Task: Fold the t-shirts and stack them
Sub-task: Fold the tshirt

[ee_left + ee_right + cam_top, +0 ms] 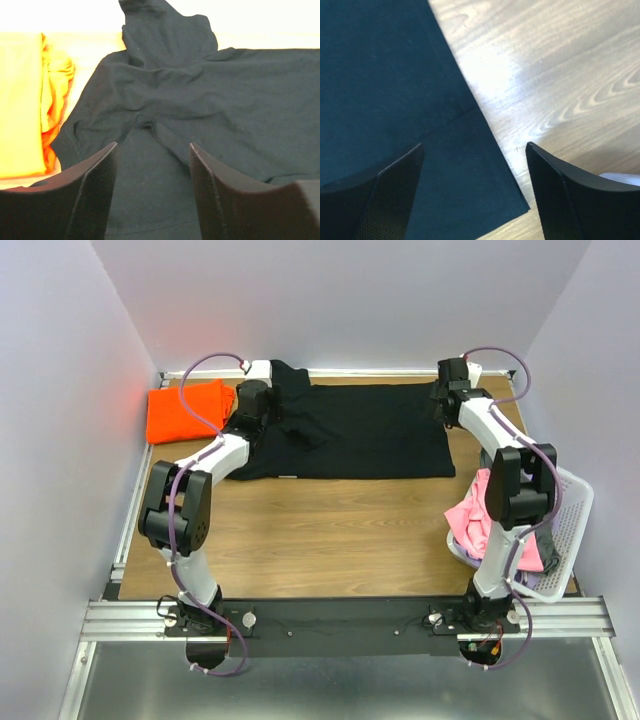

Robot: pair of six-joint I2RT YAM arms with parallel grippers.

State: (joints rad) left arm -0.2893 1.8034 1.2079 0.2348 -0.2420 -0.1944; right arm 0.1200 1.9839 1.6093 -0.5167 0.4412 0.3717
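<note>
Progress-wise I'd call this maybe a third of the way in. The bright orange cloth t-shirt [185,412] sits as a roughly folded bundle in the upper left of the top view. The large plain black cloth t-shirt [370,435] is spread across the far part of the wooden surface [330,530], upper middle of the frame. Its right half is flat with clean straight edges, but its left end is rumpled, with a sleeve or collar bit flopped over, and it isn't stacked on anything yet. A pink cloth t-shirt [472,515] is bunched up in the white plastic lattice basket [578,510] at the right edge, so my guess is that one hasn't been folded at all. The left claw [152,147] hangs over the rumpled end with its jaws well apart and nothing in them. The right claw [474,145] is over the shirt's straight corner, spread wide, also holding nothing. Hard to tell how many layers the black shirt is folded into, since black on black swallows the creases. The left arm covers part of its left end from above, the right arm blocks a chunk of the basket so whatever lies under the pink one is hidden, and the orange one is blown out to yellow glare in the left wrist view.
</note>
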